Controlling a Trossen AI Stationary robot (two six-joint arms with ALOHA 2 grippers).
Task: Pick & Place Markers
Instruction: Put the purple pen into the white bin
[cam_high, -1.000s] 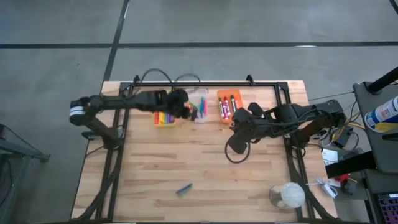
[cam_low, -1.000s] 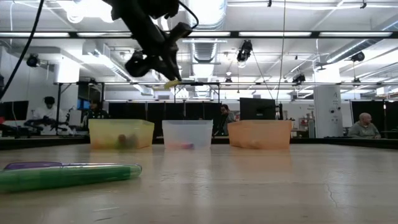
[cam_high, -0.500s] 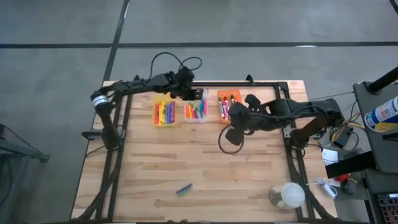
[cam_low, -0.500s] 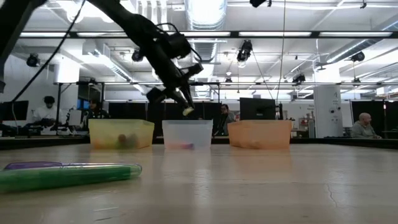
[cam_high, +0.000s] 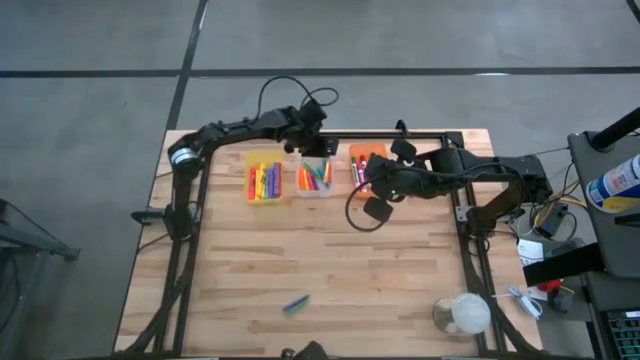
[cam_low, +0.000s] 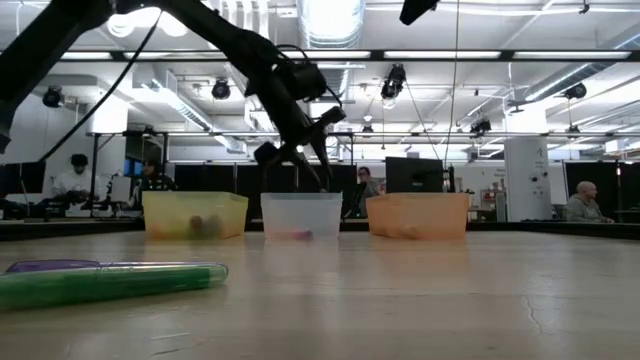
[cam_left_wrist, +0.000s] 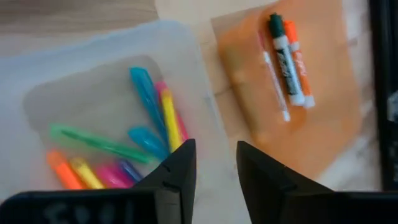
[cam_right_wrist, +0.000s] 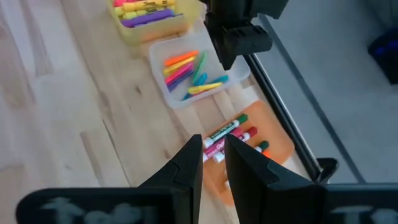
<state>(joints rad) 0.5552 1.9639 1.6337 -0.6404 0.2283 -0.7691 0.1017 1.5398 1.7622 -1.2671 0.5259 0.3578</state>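
With its fingers apart and empty, the left tool (cam_high: 303, 148) is poised over the clear bin (cam_high: 314, 178) of markers (cam_left_wrist: 149, 99); it is best lifted straight clear.

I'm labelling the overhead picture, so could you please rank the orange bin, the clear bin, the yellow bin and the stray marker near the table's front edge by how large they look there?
1-3. Orange bin, clear bin and yellow bin: they look alike; the arms cover parts, so I won't rank them.
4. Stray marker, clearly smallest.
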